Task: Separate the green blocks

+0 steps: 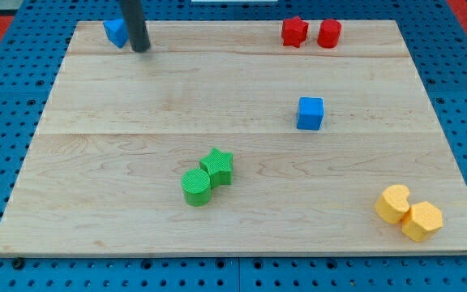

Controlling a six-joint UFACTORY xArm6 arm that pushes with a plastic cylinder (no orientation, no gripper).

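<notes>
A green cylinder [195, 186] and a green star [218, 165] lie touching each other on the wooden board [136, 162], below its middle. The star is up and to the right of the cylinder. My tip [141, 49] is near the view's top left, just right of a blue block [116, 32], far from the green blocks.
A red star [294, 32] and a red cylinder [328, 33] sit side by side at the top right. A blue cube [310, 113] lies right of centre. Two yellow blocks [394, 203] [422, 221] touch at the bottom right corner.
</notes>
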